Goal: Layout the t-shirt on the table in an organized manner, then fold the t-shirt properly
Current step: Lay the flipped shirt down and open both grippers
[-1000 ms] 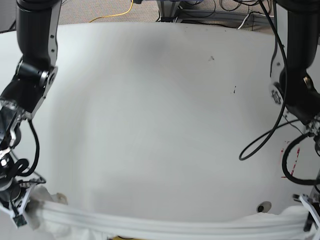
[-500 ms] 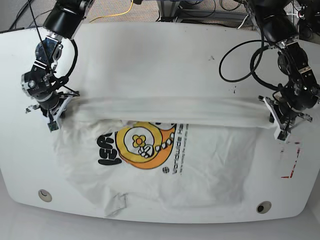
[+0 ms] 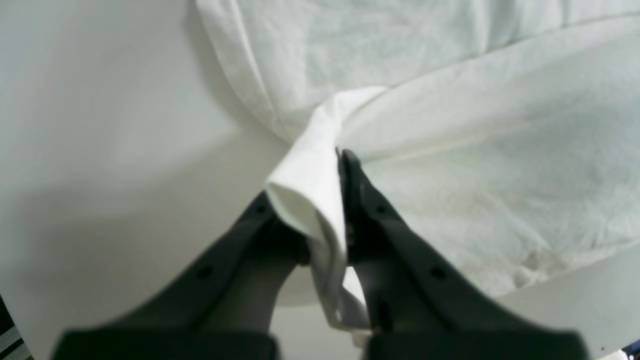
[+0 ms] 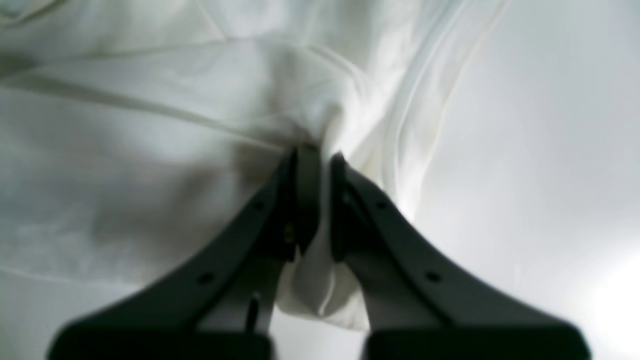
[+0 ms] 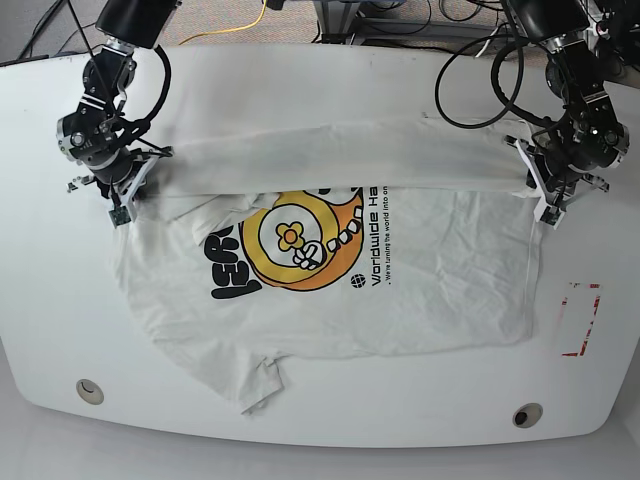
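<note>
Evenly, both pincers, left pincer (image 5: 545, 196) and right pincer (image 5: 118, 199), clenched on the t-shirt (image 5: 400, 280), should draw its side taut toward the desk's (image 5: 300, 90) far edge.

White t-shirt (image 5: 400, 290) print-up, wrinkled; on white table (image 5: 300, 90)

Only readable stuff is on the t-shirt (image 5: 400, 270) print: "Worldwide" runs sideways beside the orange ring with a flower, roughly midway between the two grippers, with a smaller line next to it starting "We're turning the world into…", rest too small. Big black letters nearer the right gripper (image 5: 118, 206), can't make them out.
</note>
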`<state>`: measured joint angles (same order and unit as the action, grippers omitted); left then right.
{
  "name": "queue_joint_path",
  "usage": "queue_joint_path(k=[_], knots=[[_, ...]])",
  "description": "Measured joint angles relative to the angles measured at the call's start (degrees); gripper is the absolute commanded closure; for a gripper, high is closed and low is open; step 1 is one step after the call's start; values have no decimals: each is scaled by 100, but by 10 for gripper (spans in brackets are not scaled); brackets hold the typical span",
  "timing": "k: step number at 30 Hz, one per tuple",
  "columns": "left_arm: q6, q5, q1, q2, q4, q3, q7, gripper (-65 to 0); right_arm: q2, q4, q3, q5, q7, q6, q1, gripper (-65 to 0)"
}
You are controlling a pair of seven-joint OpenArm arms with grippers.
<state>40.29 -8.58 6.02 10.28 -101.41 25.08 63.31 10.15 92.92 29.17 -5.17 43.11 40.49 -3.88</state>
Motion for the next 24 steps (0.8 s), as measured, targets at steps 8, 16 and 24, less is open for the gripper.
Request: queue_joint_path(k=[8,16,24], knots=[[4,-24,149,238,195,9,-35,0,-15,79,-2,39,9,4,-400,-3],[7,-107,157,358,597,280,-83,0,-13,227,-13,98,-70,9,-651,-5],[20,-173,216,476,710,354,-87,0,-66,446,111,136,-74,59,-881,-6]])
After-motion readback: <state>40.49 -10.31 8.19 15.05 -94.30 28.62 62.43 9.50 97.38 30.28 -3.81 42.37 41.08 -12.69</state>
